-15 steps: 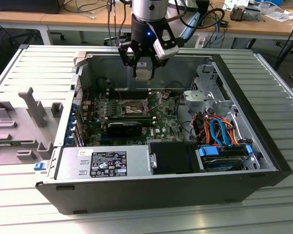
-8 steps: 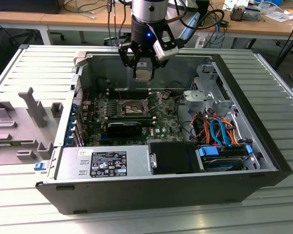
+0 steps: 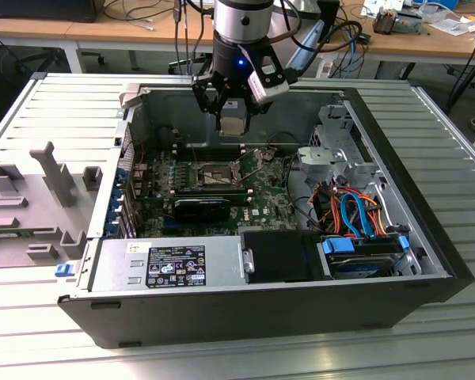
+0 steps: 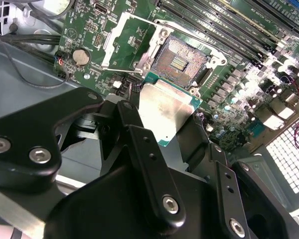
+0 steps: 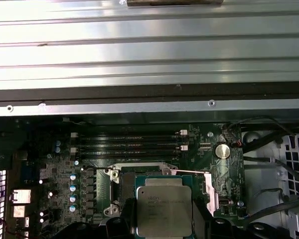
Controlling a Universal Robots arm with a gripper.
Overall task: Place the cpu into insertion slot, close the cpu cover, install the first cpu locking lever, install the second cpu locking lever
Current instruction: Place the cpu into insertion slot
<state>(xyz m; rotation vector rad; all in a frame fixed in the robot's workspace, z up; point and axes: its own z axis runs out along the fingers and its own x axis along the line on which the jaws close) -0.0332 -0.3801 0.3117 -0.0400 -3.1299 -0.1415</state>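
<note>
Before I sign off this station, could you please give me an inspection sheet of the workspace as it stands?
Surface: ribbed metal table carrying an open computer case.
Job's things: cpu held above the insertion slot, not seated; cpu cover swung open.
Clutter: grey moulded fixture on the table at the exterior view's left.
Grippers: tool shut on the cpu, over the board.
Cables: orange and blue cables inside the case at the exterior view's right, apart from the slot.
Surroundings: desks with wires behind the table.
</note>
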